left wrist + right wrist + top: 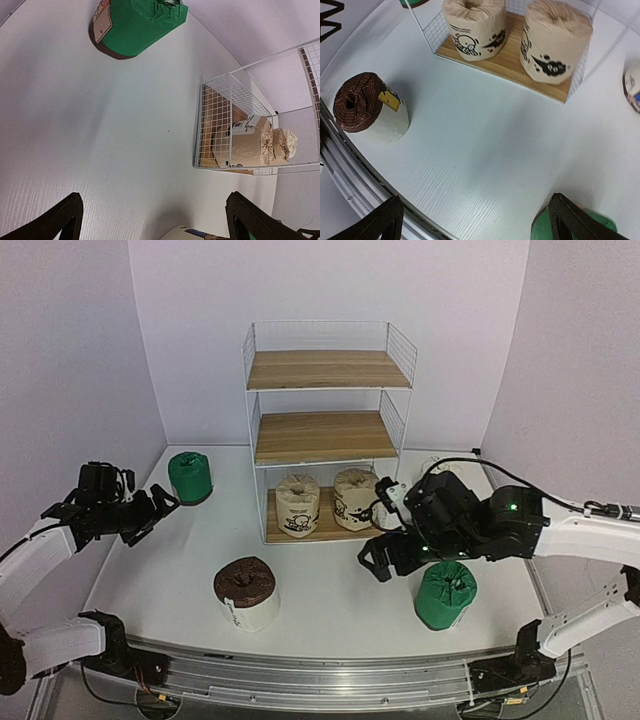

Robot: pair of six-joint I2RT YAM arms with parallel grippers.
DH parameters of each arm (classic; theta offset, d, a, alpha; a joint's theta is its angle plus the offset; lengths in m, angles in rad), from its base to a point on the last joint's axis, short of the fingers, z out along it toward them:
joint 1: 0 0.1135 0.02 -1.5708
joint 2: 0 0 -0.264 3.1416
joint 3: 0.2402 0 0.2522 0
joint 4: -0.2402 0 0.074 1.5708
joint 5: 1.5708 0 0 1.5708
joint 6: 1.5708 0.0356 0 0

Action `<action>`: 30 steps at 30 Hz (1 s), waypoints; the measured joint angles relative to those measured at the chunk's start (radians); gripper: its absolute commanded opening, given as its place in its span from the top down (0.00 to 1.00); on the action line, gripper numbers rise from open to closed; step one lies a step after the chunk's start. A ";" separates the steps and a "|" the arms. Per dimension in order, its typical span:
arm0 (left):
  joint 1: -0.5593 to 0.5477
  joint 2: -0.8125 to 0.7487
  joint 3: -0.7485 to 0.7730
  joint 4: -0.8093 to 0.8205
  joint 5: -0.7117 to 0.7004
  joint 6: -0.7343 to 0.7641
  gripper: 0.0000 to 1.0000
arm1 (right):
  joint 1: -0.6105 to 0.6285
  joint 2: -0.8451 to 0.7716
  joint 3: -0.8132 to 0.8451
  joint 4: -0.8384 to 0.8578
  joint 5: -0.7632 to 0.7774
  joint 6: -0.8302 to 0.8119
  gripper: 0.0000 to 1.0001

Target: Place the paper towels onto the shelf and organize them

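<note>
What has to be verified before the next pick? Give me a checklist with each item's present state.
1. Right gripper open, empty: ok.
2. Left gripper open, empty: ok.
3. Near green roll upright: ok.
4. That roll centred between the right fingers: not ok, it sits under one finger in the wrist view.
5. Shelf middle and top boards bare: ok.
6. Beige rolls upright on the bottom board: ok.
</note>
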 measured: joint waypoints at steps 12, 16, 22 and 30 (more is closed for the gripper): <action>0.000 0.186 -0.010 0.106 0.135 0.045 0.00 | 0.000 -0.111 -0.016 -0.585 -0.174 0.497 0.02; 0.000 0.197 -0.003 0.105 0.146 0.060 0.00 | 0.000 -0.158 -0.107 -0.644 -0.162 0.587 0.02; 0.000 0.197 0.003 0.104 0.145 0.078 0.00 | -0.054 -0.212 -0.247 -0.560 -0.137 0.578 0.02; 0.000 0.190 0.003 0.102 0.136 0.079 0.00 | -0.209 -0.174 -0.329 -0.332 -0.141 0.436 0.02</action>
